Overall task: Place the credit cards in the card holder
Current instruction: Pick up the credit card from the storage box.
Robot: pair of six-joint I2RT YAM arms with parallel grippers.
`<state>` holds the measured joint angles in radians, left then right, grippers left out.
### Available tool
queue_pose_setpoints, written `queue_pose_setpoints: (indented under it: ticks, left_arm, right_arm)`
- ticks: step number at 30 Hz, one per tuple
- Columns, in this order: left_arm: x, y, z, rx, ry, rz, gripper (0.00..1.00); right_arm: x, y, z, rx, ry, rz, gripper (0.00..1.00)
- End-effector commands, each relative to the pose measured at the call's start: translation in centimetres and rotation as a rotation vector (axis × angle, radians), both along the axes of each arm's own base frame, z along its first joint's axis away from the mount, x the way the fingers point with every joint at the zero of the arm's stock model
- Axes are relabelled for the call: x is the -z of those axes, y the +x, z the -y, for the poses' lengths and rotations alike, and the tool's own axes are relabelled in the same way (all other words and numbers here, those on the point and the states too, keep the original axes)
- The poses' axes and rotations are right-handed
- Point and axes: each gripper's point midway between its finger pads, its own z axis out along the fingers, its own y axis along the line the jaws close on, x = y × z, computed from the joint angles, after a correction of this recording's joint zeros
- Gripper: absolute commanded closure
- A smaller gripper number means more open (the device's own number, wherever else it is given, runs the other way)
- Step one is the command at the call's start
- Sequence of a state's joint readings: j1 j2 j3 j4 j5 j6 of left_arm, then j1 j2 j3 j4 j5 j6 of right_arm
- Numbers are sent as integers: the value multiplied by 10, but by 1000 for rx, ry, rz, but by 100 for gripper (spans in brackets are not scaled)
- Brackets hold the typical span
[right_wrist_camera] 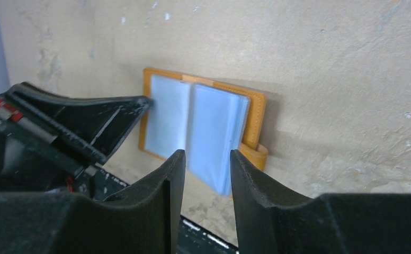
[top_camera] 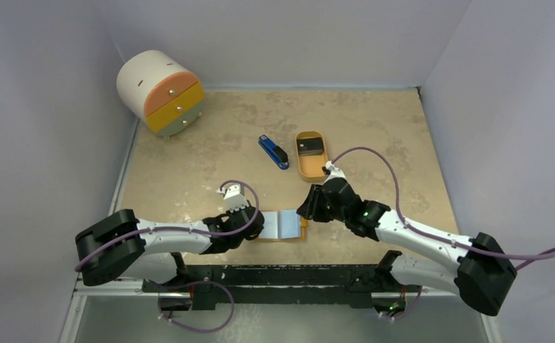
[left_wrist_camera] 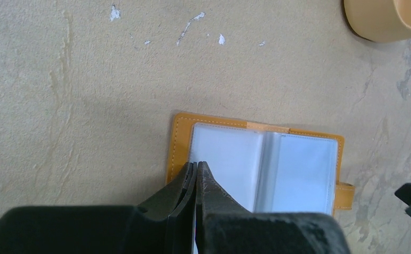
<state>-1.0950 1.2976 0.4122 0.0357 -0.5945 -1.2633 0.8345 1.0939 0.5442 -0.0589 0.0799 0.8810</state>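
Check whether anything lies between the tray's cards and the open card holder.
Nothing visible lies between them. The credit cards sit in the orange tray; the stapler lies off to the side. The right gripper hangs open beside the card holder.

The tan table (top_camera: 210, 157) bears the open card holder (top_camera: 283, 226), oval tray (top_camera: 309, 169), blue stapler (top_camera: 273, 151) and drawer unit (top_camera: 161, 91).

blue stapler (top_camera: 273, 151), oval tray (top_camera: 309, 171), upright drawer unit (top_camera: 161, 91)

Top external view looks steeply down on the whole table (top_camera: 189, 164) from its near edge; both wrist views hang close over the open card holder (left_wrist_camera: 261, 164), from opposite ends
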Motion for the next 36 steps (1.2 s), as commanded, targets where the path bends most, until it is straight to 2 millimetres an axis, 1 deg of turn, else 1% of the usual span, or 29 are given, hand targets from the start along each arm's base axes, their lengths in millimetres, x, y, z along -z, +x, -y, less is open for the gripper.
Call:
queue_pose_setpoints:
  ticks: [1, 4, 6, 9, 11, 12, 14, 17, 18, 20, 22, 23, 24, 26, 32, 36]
  left_arm:
    - [-12, 7, 13, 12, -20, 28, 100]
    - [-11, 7, 13, 10, -20, 24, 100]
    - [-9, 7, 13, 8, -23, 23, 100]
    - [-8, 6, 12, 6, -31, 21, 100]
    - [-7, 5, 11, 7, -30, 19, 100]
    - [-6, 5, 11, 8, -29, 17, 100]
    - [-6, 5, 11, 8, -29, 15, 100]
    - [-6, 4, 10, 5, -33, 15, 100]
    - [-5, 4, 9, 2, -34, 14, 100]
    - [-5, 4, 8, -3, -33, 14, 100]
    - [-4, 4, 8, -7, -33, 13, 100]
    - [-4, 4, 8, -8, -32, 14, 100]
    - [-4, 5, 8, -8, -32, 14, 100]
    - [-2, 4, 8, -10, -31, 9, 100]
    - [3, 5, 12, -4, -16, -4, 100]
    - [5, 4, 12, -5, -19, -7, 100]
  right_arm:
    - [-38, -1, -17, -73, 99, 57, 60]
    - [-56, -4, -38, -148, 198, 84, 61]
    - [-57, -5, -49, -178, 223, 82, 61]
    - [-48, 3, -52, -141, 228, 74, 62]
    - [-50, 4, -51, -105, 262, 82, 63]
    - [-55, 9, -48, -50, 294, 93, 63]
    - [-76, 27, -31, 84, 318, 178, 62]
    - [-119, 51, 0, 273, 349, 323, 62]
    - [-129, 58, 11, 337, 350, 350, 60]
    - [-137, 73, 30, 450, 329, 347, 57]
    - [-142, 90, 40, 498, 309, 326, 54]
    - [-147, 100, 44, 521, 301, 319, 52]
    - [-147, 107, 48, 541, 285, 312, 50]
    - [-144, 122, 50, 570, 277, 287, 48]
    - [-116, 162, 60, 741, 298, 193, 48]
    - [-99, 184, 55, 823, 320, 135, 48]
